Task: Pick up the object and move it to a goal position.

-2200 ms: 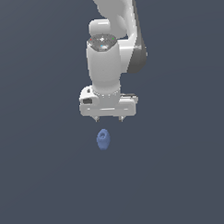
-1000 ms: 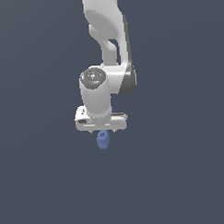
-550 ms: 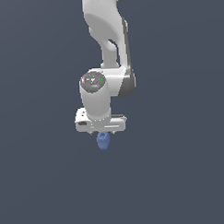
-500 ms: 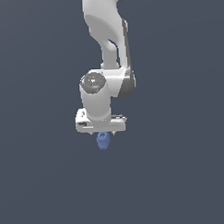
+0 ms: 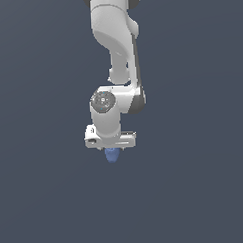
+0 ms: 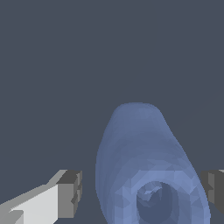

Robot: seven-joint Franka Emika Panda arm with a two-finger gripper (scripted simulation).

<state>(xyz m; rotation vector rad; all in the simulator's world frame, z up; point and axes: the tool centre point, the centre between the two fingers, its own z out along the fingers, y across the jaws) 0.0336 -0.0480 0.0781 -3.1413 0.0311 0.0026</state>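
- No readable text, label, brand, number or sign appeared in either view.
- In the exterior view, the round cap (image 5: 103, 101) on the arm's wrist joint carried a small pale mark at its centre, too small and blurred to read as any letter or figure.
- In the wrist view, the blue-violet object (image 6: 144, 166) and the grey finger pads (image 6: 70, 193) bore no writing.
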